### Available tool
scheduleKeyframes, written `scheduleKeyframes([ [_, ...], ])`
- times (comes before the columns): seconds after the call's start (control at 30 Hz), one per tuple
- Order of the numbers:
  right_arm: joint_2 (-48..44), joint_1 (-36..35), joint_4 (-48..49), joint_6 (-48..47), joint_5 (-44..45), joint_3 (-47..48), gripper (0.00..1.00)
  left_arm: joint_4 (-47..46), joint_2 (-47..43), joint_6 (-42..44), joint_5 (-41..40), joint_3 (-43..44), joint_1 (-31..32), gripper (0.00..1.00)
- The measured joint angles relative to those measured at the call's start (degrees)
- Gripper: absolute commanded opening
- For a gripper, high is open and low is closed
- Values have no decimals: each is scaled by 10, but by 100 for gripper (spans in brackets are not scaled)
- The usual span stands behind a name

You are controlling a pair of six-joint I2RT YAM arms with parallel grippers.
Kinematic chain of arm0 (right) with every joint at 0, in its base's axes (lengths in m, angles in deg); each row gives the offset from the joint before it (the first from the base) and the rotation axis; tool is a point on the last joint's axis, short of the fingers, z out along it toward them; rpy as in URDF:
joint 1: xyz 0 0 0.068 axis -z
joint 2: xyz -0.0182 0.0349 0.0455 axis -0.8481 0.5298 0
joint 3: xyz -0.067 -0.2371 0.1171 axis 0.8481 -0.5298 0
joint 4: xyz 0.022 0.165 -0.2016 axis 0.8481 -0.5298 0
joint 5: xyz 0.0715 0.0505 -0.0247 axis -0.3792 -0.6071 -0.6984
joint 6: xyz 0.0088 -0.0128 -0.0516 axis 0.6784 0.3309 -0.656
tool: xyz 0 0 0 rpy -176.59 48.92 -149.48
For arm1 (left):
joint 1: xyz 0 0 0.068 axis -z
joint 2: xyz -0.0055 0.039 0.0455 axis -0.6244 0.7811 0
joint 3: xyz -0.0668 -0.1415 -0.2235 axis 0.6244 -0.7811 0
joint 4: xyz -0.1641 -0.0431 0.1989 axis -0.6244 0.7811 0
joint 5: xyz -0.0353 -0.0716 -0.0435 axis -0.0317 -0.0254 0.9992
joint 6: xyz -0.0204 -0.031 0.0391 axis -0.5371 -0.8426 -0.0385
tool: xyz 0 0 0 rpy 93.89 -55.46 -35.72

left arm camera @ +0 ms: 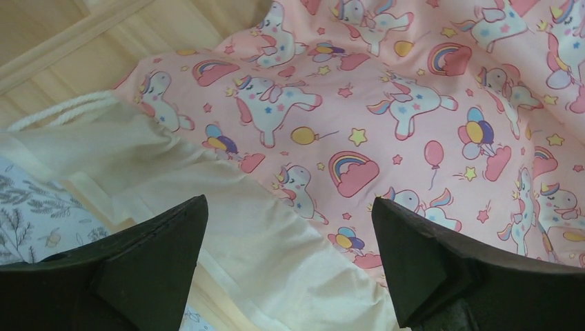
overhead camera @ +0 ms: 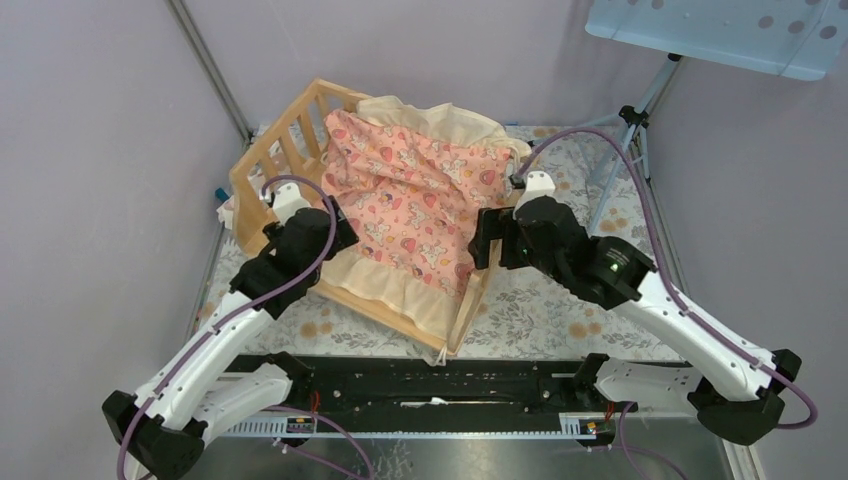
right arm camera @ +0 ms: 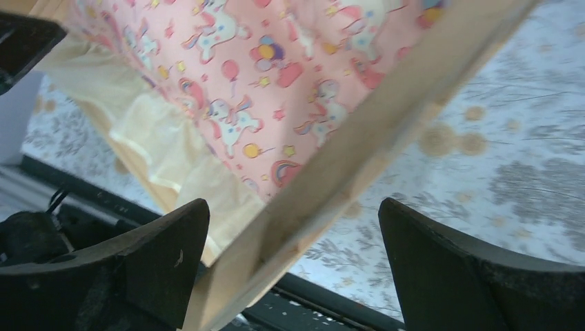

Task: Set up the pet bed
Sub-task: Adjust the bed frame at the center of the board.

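Pale natural wood marks out the pet bed (overhead camera: 272,165), which sits at an angle on the floral tablecloth (overhead camera: 560,315), left of the table's middle, with its slatted rails toward the back and left and its open front edge facing the arm bases. A pink unicorn-print cushion (overhead camera: 410,205) with a cream ruffle fills the frame, and the ruffle hangs over the front edge.

At the bed's left front part, the left gripper (overhead camera: 338,225) is just above the cushion. Its wrist camera shows the fingers (left arm camera: 159,255) spread wide, with nothing between them but pink fabric and ruffle below and a strip of wooden rail at the upper left.

The right gripper (overhead camera: 487,245) is at the bed's right side. Its jaws are also spread wide. In the wrist view, the wooden side rail (right arm camera: 359,155) runs diagonally through the gap between the two fingers (right arm camera: 165,255). I cannot tell whether either pad touches the wood. Cushion lies on one side of that rail and tablecloth on the other.
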Motion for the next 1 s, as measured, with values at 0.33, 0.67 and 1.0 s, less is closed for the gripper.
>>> scheduleKeyframes([
  [0.33,-41,1,-18,-48,145,47,100,60,-75,-98,-44,-28,-1,99],
  [0.67,162,284,23,-245,-73,253,98,112,-76,-195,-43,-52,-1,97],
  [1.0,360,396,42,-374,-397,346,99,117,-70,-209,-38,-59,-1,97],
])
